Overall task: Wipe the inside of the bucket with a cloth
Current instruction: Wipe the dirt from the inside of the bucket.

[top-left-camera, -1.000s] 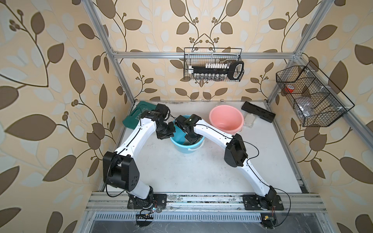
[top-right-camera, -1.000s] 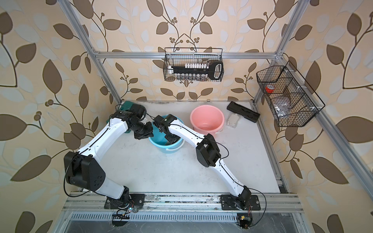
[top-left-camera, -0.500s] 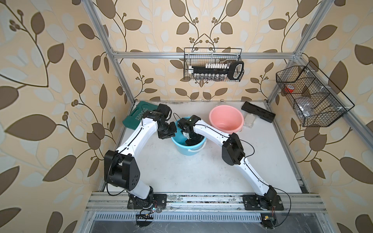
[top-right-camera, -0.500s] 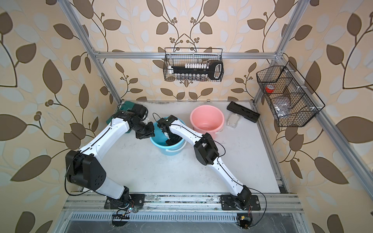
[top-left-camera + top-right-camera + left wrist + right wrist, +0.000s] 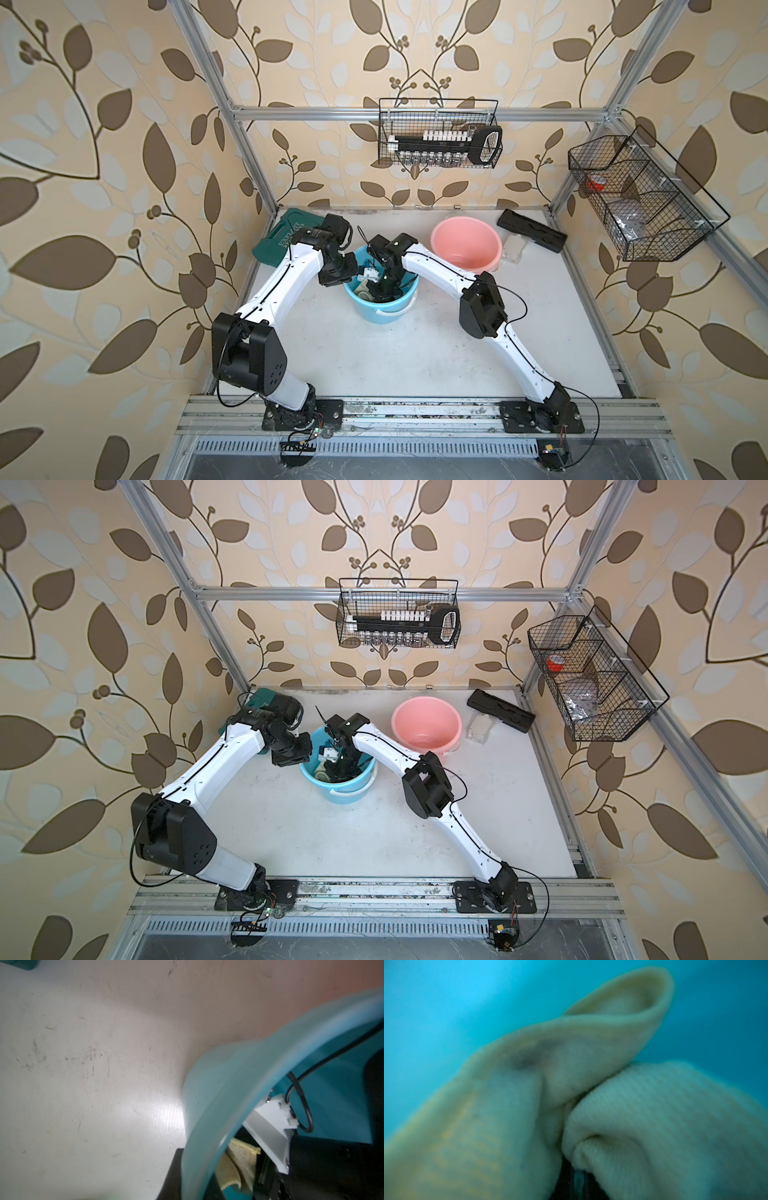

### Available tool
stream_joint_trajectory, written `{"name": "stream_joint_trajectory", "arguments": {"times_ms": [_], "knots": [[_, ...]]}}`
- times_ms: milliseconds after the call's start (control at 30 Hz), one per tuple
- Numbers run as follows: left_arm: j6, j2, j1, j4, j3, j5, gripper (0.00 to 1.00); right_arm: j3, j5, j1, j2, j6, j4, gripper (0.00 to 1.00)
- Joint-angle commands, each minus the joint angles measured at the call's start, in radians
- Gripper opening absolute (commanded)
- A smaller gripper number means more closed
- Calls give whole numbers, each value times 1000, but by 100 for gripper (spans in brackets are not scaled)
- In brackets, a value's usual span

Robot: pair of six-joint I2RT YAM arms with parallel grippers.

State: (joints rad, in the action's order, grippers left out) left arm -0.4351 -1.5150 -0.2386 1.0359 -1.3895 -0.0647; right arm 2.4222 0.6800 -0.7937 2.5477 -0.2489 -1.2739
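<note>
**Q:** Where is the cloth [image 5: 529, 1095]?

**A:** Down inside the blue bucket [image 5: 380, 311], bunched in pale yellowish folds against the inner wall. My right gripper [image 5: 380, 292] reaches in over the rim and is clenched on the fabric. The right wrist view shows little but crumpled cloth, a brownish stain on one fold and blue plastic behind.

**Q:** And the other hand?

**A:** My left gripper [image 5: 348, 277] is clamped on the bucket's rim, on the side nearest my left arm. One finger [image 5: 174, 1178] presses the outside of the wall. I cannot clearly make out the inner finger.

**Q:** What surrounds the scene?

**A:** The bucket stands on the white table [image 5: 415, 353], toward the back wall. A pink bucket [image 5: 465, 259] sits just beside it, to my right and a little farther back. A green case [image 5: 274, 245] lies behind my left arm, near the side wall.
</note>
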Motion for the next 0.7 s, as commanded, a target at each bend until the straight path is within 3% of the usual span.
{"name": "stream_joint_trajectory", "arguments": {"times_ms": [0, 167, 367, 500, 667], "knots": [[-14, 64, -24, -166, -3, 145, 0, 2, 236, -32, -89, -134, 129, 0], [-10, 118, -39, -216, 23, 155, 0, -9, 249, -34, -122, -229, 233, 0], [-8, 131, -48, -244, 54, 158, 0, -56, 190, -59, -133, -191, 190, 0], [2, 136, -48, -251, 62, 192, 0, -73, 15, -71, -144, -106, 37, 0], [19, 139, -49, -251, 53, 226, 0, -107, -294, -78, -184, -22, -155, 0]]}}
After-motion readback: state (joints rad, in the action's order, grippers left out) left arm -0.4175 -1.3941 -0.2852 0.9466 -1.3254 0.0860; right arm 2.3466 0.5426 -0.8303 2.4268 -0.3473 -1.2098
